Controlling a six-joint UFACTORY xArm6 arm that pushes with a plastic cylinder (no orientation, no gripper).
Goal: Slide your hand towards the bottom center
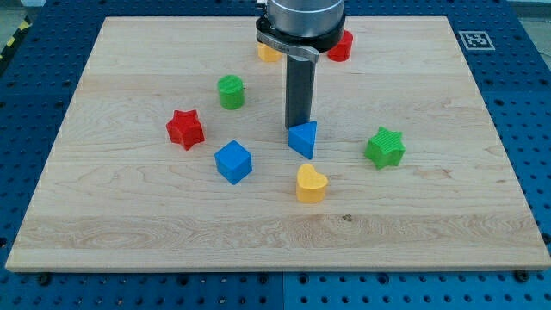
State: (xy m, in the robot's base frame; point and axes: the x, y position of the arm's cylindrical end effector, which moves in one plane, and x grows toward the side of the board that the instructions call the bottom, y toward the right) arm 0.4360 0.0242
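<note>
My dark rod comes down from the view's top centre, and my tip [298, 128] rests on the wooden board [129, 232] just above the blue triangular block [304, 139], touching or nearly touching its top edge. A yellow heart-shaped block [311, 184] lies below that block. A blue cube [233, 162] sits to the left of my tip. A red star [185, 128] is further left. A green cylinder [231, 91] is up and to the left. A green star [385, 147] is to the right.
A red block [341, 46] and a yellow block [268, 53] sit near the board's top, partly hidden behind the arm's body. A black-and-white marker tag [472, 40] is at the board's top right corner. Blue perforated table surrounds the board.
</note>
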